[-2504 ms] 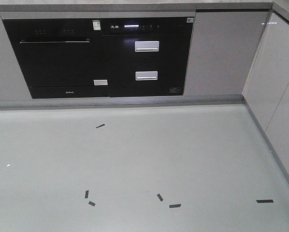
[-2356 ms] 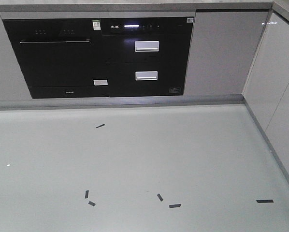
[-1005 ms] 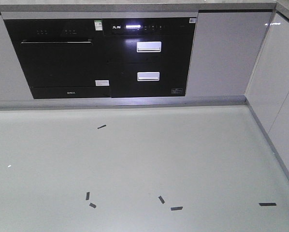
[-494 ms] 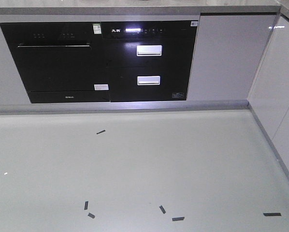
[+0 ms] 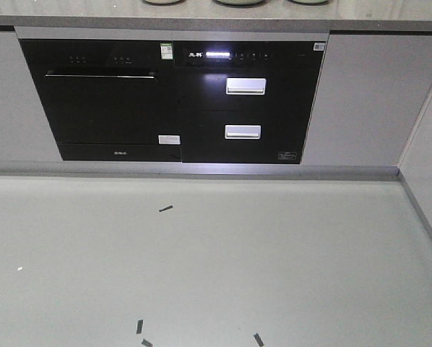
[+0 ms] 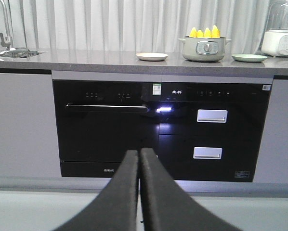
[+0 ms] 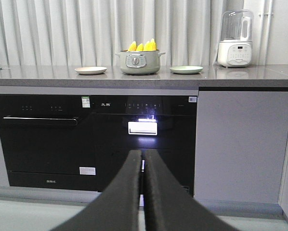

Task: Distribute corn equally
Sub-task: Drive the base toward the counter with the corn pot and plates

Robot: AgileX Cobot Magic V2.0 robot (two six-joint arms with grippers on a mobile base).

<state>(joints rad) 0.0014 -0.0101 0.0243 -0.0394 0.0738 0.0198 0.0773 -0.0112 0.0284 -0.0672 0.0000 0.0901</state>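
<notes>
**Left gripper (image 6: 138, 153) and right gripper (image 7: 142, 153) both clenched, corn (image 7: 143, 46) up in pot (image 7: 140, 62)**

We see each gripper's two dark fingers (image 6: 127, 192) pressed together at the tips with nothing between them. Both point at the black built-in appliances (image 5: 173, 101) under the grey counter (image 7: 38, 73). We count about four yellow cob tips standing upright out of the grey-green pot. It sits on the counter between a cream plate (image 7: 90, 70) on its left and a pale green plate (image 7: 186, 70) on its right, both apart from it. A white blender-type appliance (image 7: 234, 41) stands further right. The front view shows grey floor (image 5: 274, 253) with short black tape marks (image 5: 165, 209).
</notes>
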